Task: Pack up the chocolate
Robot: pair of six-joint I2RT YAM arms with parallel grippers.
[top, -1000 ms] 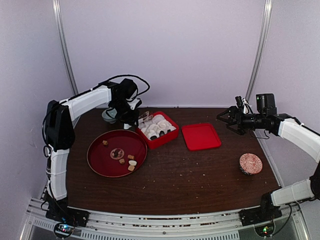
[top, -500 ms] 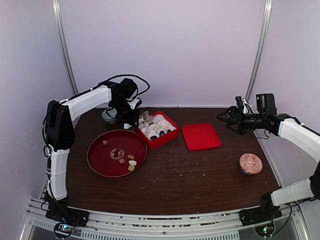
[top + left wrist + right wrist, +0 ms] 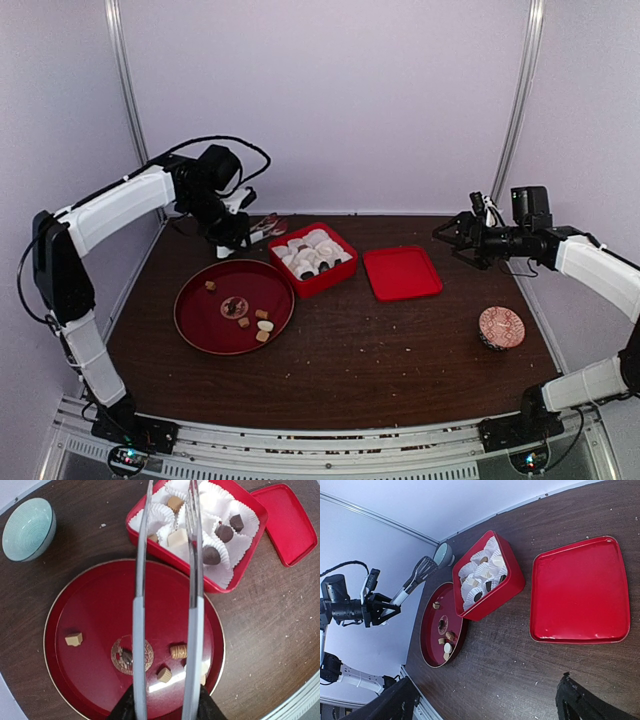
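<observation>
Left gripper (image 3: 165, 711) clamped on the handle end of metal tongs (image 3: 139, 630), their two arms spread, tips lying against the red box (image 3: 242, 565) in the wrist view and raised just left of it from above. Chocolate (image 3: 224, 532): dark and tan pieces sit in white paper cups (image 3: 161, 515) inside the box, with a few tan and cream pieces loose on the round red tray (image 3: 90, 610) beside it. Red lid (image 3: 402, 272) lies flat right of the box, teal bowl (image 3: 27, 527) behind the tray, and right gripper (image 3: 447, 240) hangs above the table (image 3: 350, 370) past the lid, fingers wide apart.
</observation>
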